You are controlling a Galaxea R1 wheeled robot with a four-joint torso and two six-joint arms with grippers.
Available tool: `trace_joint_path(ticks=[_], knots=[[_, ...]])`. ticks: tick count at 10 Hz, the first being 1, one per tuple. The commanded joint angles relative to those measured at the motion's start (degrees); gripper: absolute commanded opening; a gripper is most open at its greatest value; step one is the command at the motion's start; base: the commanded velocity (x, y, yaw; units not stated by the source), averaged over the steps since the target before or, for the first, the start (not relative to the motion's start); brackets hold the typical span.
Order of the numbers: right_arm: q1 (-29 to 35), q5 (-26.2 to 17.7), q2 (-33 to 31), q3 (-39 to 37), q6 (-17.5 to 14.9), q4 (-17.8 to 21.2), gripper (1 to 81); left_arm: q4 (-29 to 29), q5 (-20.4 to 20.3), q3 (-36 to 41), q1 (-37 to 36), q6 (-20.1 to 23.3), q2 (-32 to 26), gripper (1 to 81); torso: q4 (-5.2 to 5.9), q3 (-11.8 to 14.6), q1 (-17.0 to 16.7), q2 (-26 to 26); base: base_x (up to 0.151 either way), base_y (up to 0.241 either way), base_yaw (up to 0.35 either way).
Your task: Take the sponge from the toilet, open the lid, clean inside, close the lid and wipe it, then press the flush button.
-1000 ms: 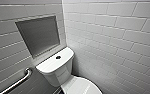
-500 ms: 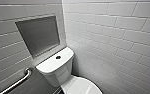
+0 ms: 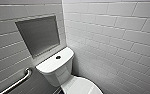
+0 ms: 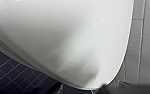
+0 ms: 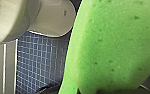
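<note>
Presently, sponge point(image 5: 111, 47) is recorded close before the right wrist camera; jaw state cannot be told for either arm. Risk: sponge could be dropped beside toilet point(image 3: 56, 67) if grip is slack.

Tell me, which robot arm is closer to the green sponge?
Right. The sponge sits right up against the right arm's wrist camera, big and close. The left arm's wrist camera is near the toilet and its smooth white side instead, over dark floor tiles.
</note>
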Motion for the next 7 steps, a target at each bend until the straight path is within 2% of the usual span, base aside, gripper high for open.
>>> trace_joint_path(ticks=[1,4,7], knots=[[2.82,-2.28,-1.61,0.58,0.17,-0.90,1.0,-1.69,-1.10,8.86,-8.44,0.66,-2.05,81.1,0.00,0.00,0.00,0.00,0.000,0.000,0.000],[2.74,-2.28,-1.70,1.02,-0.27,-1.15,1.0,-1.69,-2.34,13.25,-8.44,0.48,-4.51,81.1,0.00,0.00,0.00,0.00,0.000,0.000,0.000],[2.39,-2.19,-1.61,1.11,-0.54,-1.24,1.0,-1.69,-5.49,19.67,-8.44,0.48,-7.76,81.1,0.00,0.00,0.00,0.00,0.000,0.000,0.000]])
